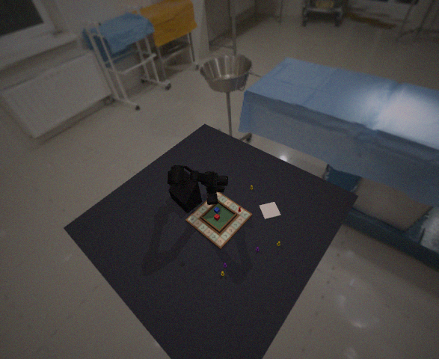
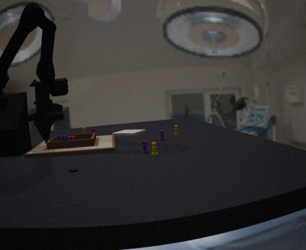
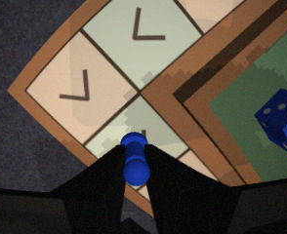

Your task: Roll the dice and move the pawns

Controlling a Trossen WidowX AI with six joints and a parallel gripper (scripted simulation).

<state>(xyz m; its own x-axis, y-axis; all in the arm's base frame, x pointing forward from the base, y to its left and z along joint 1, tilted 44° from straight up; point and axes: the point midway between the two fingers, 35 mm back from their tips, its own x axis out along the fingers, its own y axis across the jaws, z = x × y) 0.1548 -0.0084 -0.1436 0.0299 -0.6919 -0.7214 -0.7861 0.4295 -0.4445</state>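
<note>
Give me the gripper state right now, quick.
Gripper: closed, holding the blue pawn.
</note>
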